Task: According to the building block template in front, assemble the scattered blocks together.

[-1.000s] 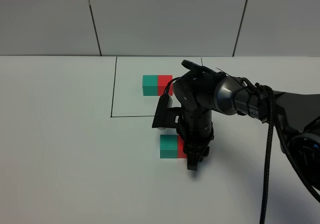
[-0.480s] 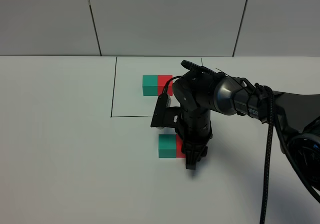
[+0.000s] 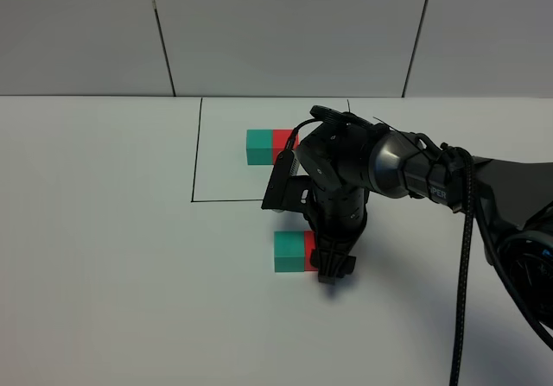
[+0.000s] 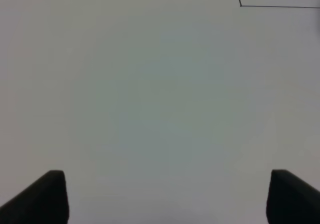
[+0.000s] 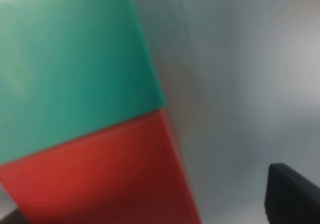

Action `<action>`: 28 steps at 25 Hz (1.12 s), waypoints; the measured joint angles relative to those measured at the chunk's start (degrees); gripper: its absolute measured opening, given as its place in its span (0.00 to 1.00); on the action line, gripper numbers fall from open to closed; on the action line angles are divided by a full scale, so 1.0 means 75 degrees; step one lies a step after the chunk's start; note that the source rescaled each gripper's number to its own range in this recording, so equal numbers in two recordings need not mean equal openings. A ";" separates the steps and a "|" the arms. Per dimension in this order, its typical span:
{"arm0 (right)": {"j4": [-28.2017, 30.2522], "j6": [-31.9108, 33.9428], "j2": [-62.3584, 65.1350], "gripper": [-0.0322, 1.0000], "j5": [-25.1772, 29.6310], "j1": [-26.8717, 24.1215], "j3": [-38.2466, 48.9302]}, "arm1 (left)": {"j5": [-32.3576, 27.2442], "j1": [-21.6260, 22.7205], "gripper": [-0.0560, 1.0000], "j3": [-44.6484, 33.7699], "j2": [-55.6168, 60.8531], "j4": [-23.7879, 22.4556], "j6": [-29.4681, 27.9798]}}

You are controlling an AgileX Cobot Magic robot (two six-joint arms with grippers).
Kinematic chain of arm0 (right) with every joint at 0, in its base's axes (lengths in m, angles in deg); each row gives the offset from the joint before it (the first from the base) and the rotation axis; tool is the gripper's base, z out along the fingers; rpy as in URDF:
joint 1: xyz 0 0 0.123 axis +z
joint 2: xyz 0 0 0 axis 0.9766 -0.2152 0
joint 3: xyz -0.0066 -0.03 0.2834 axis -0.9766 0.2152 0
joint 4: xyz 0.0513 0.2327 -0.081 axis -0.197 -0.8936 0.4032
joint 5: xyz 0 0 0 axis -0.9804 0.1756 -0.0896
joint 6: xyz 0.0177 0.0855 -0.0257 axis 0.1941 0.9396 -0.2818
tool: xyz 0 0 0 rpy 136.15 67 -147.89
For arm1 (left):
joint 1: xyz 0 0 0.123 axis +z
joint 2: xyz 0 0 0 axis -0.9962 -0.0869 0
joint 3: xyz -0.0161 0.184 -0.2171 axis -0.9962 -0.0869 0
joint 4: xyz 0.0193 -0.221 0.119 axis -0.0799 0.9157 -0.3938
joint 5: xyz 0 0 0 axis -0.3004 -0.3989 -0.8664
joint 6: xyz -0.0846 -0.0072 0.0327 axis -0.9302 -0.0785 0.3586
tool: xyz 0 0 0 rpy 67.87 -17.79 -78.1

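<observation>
The template (image 3: 272, 146), a teal-green and red bar, lies inside the thin black drawn rectangle (image 3: 195, 153) at the back. Nearer the front, the loose teal-green cube (image 3: 289, 251) and the loose red cube (image 3: 309, 254) sit side by side and touch, green on the left. My right gripper (image 3: 327, 269) points down over the red cube and hides most of it. The right wrist view shows the green cube (image 5: 75, 68) against the red cube (image 5: 100, 179), with a gap between the red cube and one fingertip (image 5: 292, 196). My left gripper (image 4: 165, 199) is open over bare table.
The white table (image 3: 104, 256) runs to a grey panelled wall (image 3: 285, 32) at the back. The right arm and its black cable (image 3: 462, 274) cross the right side. A corner of the black rectangle line (image 4: 241, 5) shows in the left wrist view.
The joined green and red cubes have shifted slightly left. My right gripper has drawn up and back a little from the table.
</observation>
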 joint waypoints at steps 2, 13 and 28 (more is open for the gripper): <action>0.0019 0.0018 0.0000 0.99 0.0070 0.0000 0.0000 | 0.0000 0.0000 0.86 0.0000 0.0000 0.0000 0.0000; 0.0165 0.0231 0.0254 0.99 0.0811 0.0000 0.0013 | 0.0000 0.0000 0.86 0.0000 0.0000 0.0000 0.0000; -0.0024 0.1893 0.2010 0.98 0.1766 -0.0730 0.0013 | 0.0000 0.0000 0.86 0.0000 0.0000 0.0000 0.0007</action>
